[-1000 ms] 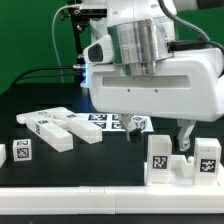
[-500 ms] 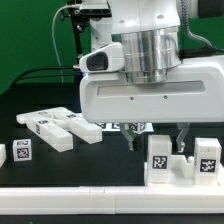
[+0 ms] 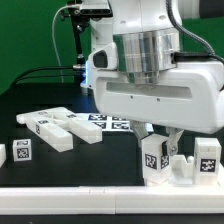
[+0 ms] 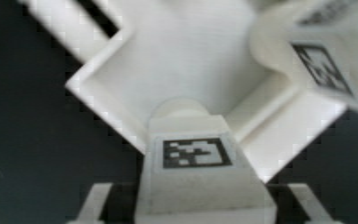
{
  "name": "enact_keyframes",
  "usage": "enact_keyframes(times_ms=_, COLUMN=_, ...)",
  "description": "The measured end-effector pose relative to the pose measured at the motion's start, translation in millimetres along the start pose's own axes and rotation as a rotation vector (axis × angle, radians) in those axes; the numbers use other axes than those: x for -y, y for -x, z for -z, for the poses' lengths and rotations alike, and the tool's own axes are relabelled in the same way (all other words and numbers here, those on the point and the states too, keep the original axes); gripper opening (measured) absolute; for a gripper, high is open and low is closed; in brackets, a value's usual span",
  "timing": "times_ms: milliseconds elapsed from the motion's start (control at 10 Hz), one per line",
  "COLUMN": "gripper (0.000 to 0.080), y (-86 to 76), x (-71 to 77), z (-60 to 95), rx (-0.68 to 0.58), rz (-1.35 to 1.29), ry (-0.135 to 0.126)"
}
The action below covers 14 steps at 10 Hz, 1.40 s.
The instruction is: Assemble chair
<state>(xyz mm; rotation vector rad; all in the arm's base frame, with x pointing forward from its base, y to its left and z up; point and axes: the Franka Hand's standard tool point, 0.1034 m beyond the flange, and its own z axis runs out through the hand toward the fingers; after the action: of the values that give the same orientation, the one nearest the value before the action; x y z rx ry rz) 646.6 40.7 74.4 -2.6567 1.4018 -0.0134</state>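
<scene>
The chair [image 3: 160, 176] lies in loose white parts on the black worktop [image 3: 100, 170], and the claw [image 3: 157, 140] is down over one of them. In the wrist view its two fingers [image 4: 105, 205] stand on either side of a post [image 4: 197, 120] bearing one square black-and-white tag [image 4: 197, 151]. They press on it. A second tag [image 4: 322, 65] shows on a white piece farther off.

In the exterior view the claw is at one post of a U-shaped part [image 3: 183, 172], the post on the exterior view's left. We count two posts, the left one showing two tags and the right one showing one.

Toward the exterior view's left lies one part with two long legs [image 3: 45, 130], joined at the back, with a tag on the nearer one. In front of them stands a small block [image 3: 20, 152] with one tag, and a sliver of another tagged piece [image 3: 2, 155] sits at the edge. Behind the long legs lies the marker board [image 3: 108, 122], partly hidden by the arm [image 3: 150, 60]. The tags are the only markings we can make out.
</scene>
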Motion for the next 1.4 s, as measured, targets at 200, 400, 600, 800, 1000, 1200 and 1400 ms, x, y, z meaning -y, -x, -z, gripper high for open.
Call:
enact_keyframes(times_ms=200, gripper=0.0284, y=2.7, x=3.9, z=-2.9, rx=-0.020, rz=-0.419, ry=-0.044)
enact_keyframes(times_ms=400, gripper=0.0284, y=2.1, x=3.9, z=-2.8, rx=-0.002, rz=-0.671, ry=-0.059)
enact_keyframes(times_ms=600, gripper=0.0341, y=4.2, x=2.3, z=-2.1, rx=0.001, rz=-0.485, ry=-0.025)
enact_keyframes(times_ms=800, gripper=0.0531, y=0.6, x=7.8, z=4.4, rx=0.022, rz=-0.094, ry=0.005)
enact_keyframes(times_ms=1000, gripper=0.0624, y=0.5, x=6.4, z=2.4, rx=0.026, rz=0.079, ry=0.006)
enact_keyframes(times_ms=1200, gripper=0.0642, y=-0.9, x=5.3, z=2.5, rx=0.022, rz=0.240, ry=0.010)
enact_keyframes(times_ms=1400, gripper=0.0648, y=1.6, x=5.1, z=1.7, rx=0.010, rz=0.580, ry=0.041)
